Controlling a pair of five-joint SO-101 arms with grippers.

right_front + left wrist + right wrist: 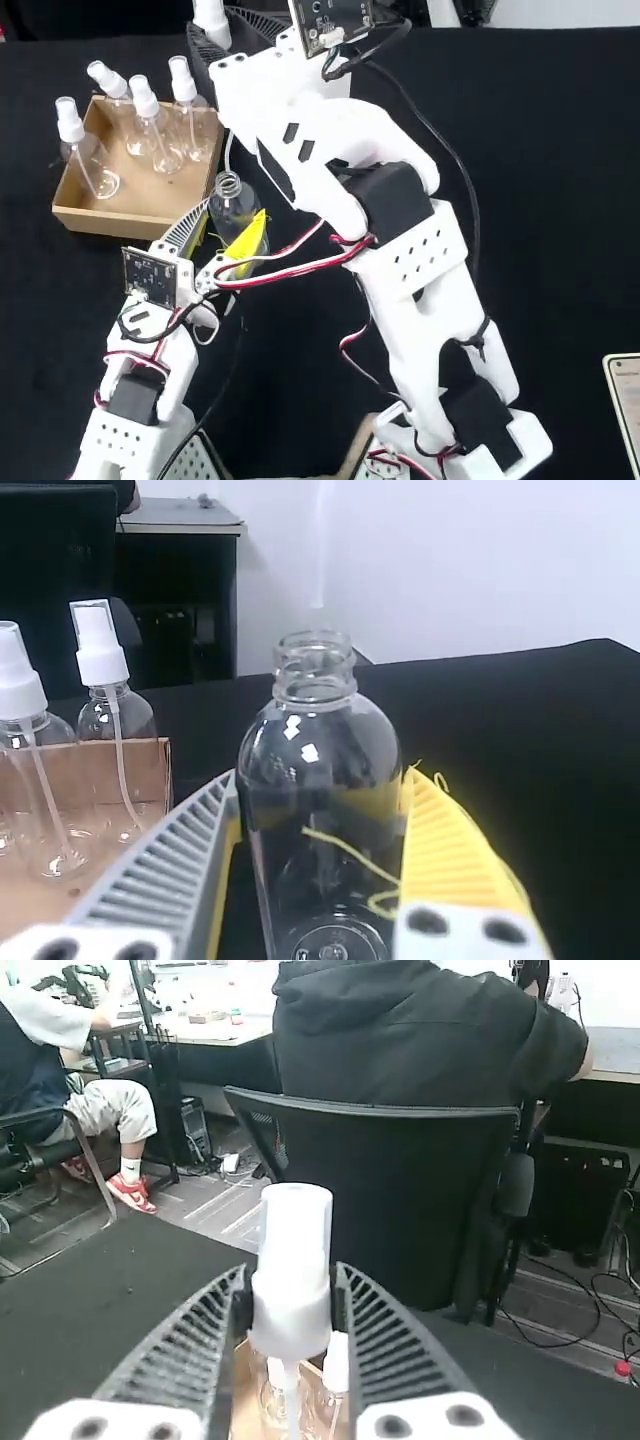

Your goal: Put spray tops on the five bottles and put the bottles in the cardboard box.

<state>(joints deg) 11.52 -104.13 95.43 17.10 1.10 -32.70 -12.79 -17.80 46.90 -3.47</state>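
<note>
**High view.** The left tool is clamped on the uncapped bottle. The bottle is held upright above the surface, just beside the right wall of the cardboard box. Four capped bottles stand in the box. The right tool grips a spray top near the box's far side, well apart from the open neck. The step in hand appears to be capping the fifth bottle.

**Left wrist view.** The jaws press both sides of the bottle body. The neck stands clear above them, with open room overhead for a vertical approach.

**Right wrist view.** The jaws are narrow, closed around the spray top's collar, and the box lies below.

**Next move.** Carry the spray top toward the neck, centre it, then lower and seat it. Keep the travel high enough to clear the capped bottles.

**Clearances.** The box wall sits close to the held bottle. The near part of the box floor is bare and should accept the fifth bottle.
</note>
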